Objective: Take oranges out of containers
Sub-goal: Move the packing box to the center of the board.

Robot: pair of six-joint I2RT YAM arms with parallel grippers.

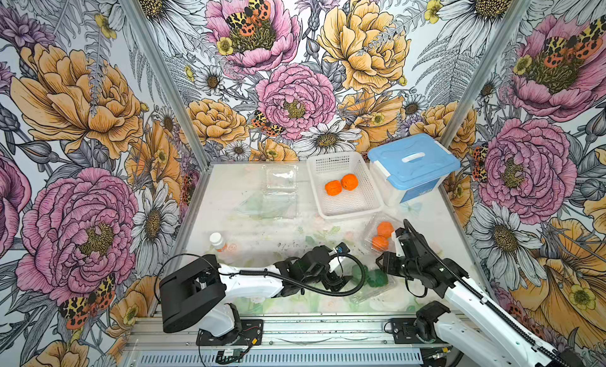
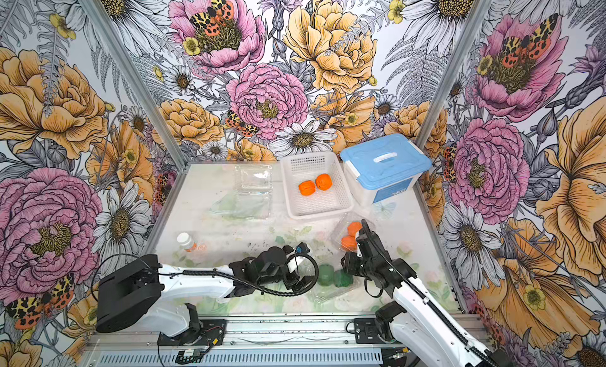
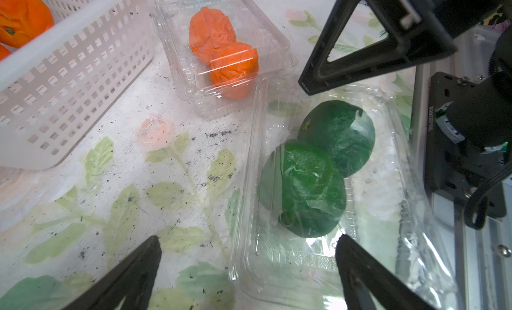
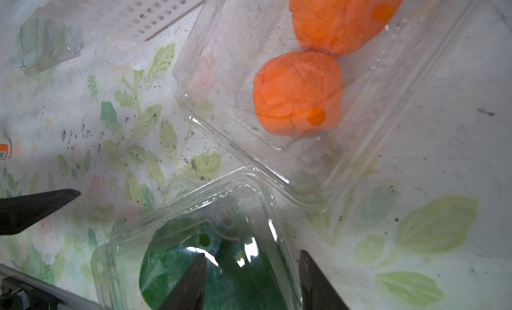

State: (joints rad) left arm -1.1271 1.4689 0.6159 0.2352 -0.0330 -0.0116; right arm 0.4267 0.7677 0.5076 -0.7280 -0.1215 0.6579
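Two green oranges (image 3: 310, 181) lie in a clear container (image 3: 277, 267) at the table's front, its lid down over them. My left gripper (image 3: 248, 243) is open wide and straddles one end of that container. My right gripper (image 4: 253, 254) is open at the opposite end, one finger (image 4: 194, 281) over the lid and the other outside, with the container's side edge between them. In both top views the grippers (image 1: 341, 278) (image 1: 382, 267) flank the green fruit (image 2: 342, 278). A second container (image 1: 372, 232) just behind holds two bright oranges (image 4: 296, 95).
A white perforated basket (image 1: 351, 213) with two oranges (image 1: 341, 185) stands behind, beside a white tub with a blue lid (image 1: 413, 162). An empty container (image 1: 280, 191) lies open at the back centre. A small pill bottle (image 1: 217, 240) stands at the left.
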